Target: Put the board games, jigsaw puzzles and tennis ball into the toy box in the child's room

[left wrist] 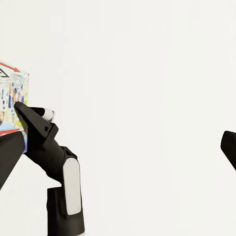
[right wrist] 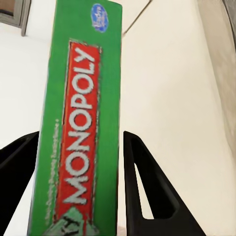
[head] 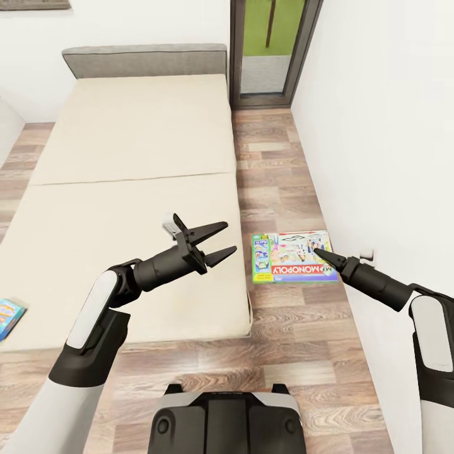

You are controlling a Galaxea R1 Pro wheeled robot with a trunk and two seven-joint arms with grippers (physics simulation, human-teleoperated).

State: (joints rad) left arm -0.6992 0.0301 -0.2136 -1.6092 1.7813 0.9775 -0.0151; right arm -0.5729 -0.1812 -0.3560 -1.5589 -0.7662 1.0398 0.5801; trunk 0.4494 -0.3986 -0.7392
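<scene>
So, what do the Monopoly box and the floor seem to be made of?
The Monopoly box looks like printed cardboard with a smooth finish: flat shape, bright graphics, sharp edges. The floor looks like wood planks, with visible grain and seams, though it may be laminate.

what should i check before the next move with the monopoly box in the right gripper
1. Right gripper grip on the Monopoly box: ok, the box's green edge sits between the jaws in the right wrist view.
2. Grip security: not ok, the box is held by one edge only and may tilt.
3. Left gripper free: ok, jaws open and empty, over the bed.
4. Bed cleared of games: not ok, a blue board game lies at its left edge.
5. Route to the toy box: cannot tell.
</scene>
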